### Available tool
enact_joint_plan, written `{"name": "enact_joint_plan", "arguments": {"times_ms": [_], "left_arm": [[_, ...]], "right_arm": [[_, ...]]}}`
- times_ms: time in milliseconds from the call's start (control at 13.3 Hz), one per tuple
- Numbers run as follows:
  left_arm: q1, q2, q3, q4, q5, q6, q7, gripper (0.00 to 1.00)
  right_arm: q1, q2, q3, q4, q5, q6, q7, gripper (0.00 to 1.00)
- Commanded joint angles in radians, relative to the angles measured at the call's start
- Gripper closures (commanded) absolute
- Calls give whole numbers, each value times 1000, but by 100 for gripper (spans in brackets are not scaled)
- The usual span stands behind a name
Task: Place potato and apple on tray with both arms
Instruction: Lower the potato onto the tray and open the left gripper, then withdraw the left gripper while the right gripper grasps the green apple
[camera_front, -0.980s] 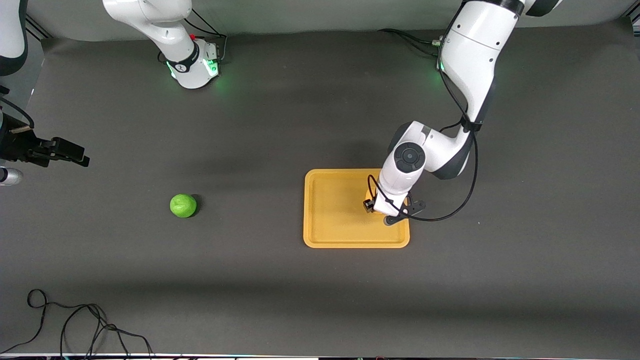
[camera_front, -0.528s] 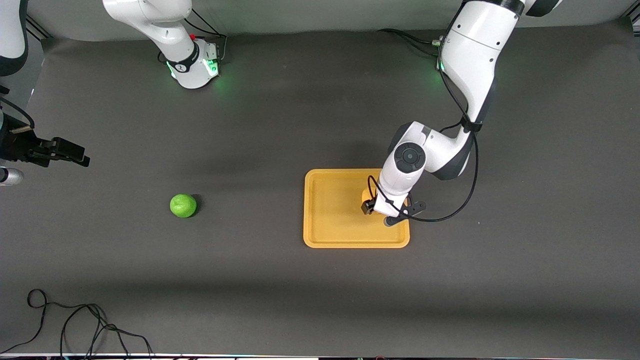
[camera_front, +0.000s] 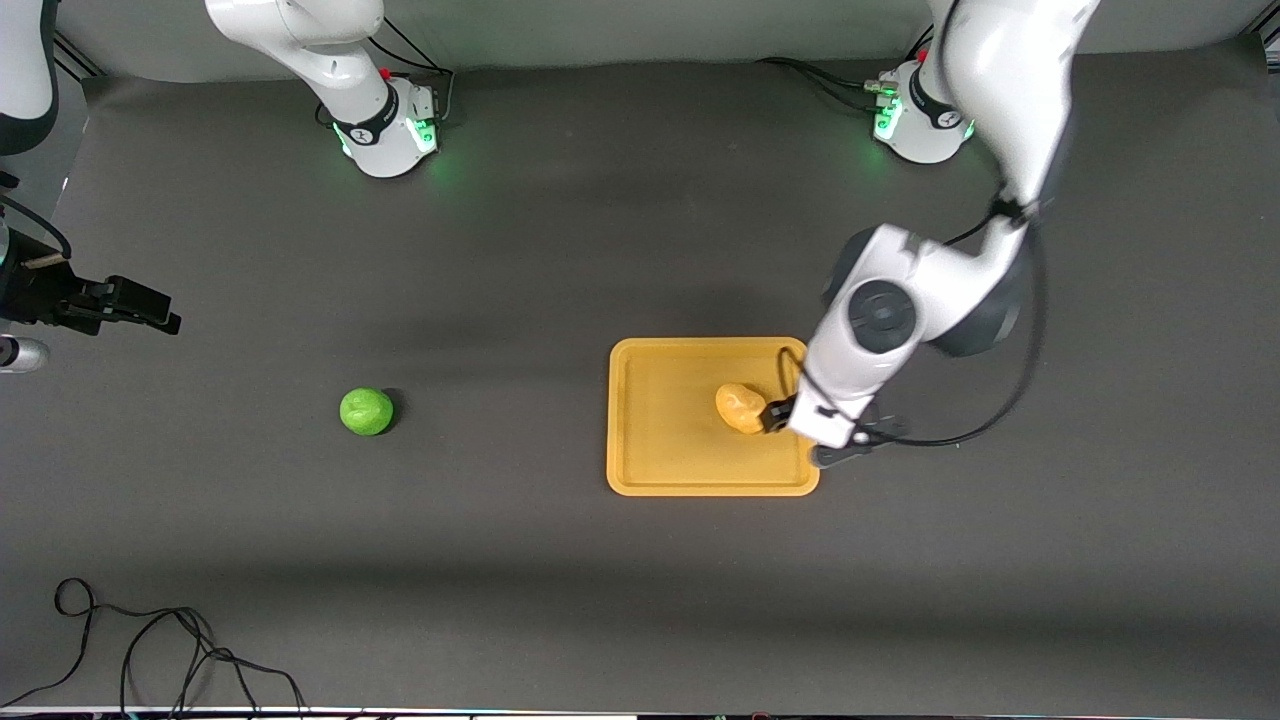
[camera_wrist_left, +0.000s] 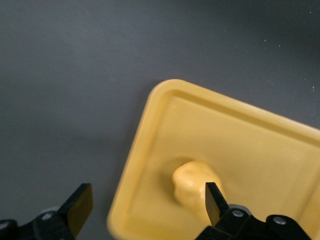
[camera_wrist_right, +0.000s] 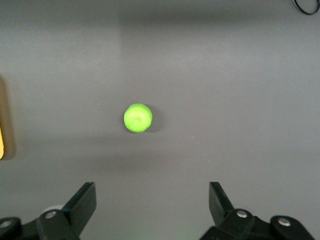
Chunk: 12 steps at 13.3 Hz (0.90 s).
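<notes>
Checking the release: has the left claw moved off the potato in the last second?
Yes. The left claw has shifted toward the tray's edge at the left arm's end, uncovering the potato.

A table (camera_front: 620, 600) covered in a dark grey matte sheet carries everything. Directly on it lies a flat rectangular orange-yellow plastic tray (camera_front: 660, 440) with rounded corners and a low raised rim, toward the left arm's end. A small round, smooth, bright green apple (camera_front: 366, 411) rests on the bare sheet toward the right arm's end, well apart from the tray. A thin black cable (camera_front: 160, 650) loops on the surface at the corner nearest the front camera. Two white arm bases (camera_front: 385, 135) with green lights stand along the edge farthest from it.
</notes>
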Motion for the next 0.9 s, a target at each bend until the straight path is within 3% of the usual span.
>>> {"name": "enact_joint_plan", "arguments": {"times_ms": [0,226,452,603,829], "left_arm": [[59,-124,-3,28,15,-197,195,1],[168,-245,-3,33,7,-313,448,5],[332,-322,-4,64,-14,-451,686,4],[413,-333,-3,119,-14,-553,751,4],[478,-377,-3,125,-4,-593,799,5]], "right_arm": [[26,-2,-3,-67,16,79,-3,0],[96,-8,-3,-153,16,184,54,0],[115,-30,-3,-355,16,419,54,0],[126,-28,-1,-480,16,583,55,0],[135,1,-3,-592,16,764,57,0]]}}
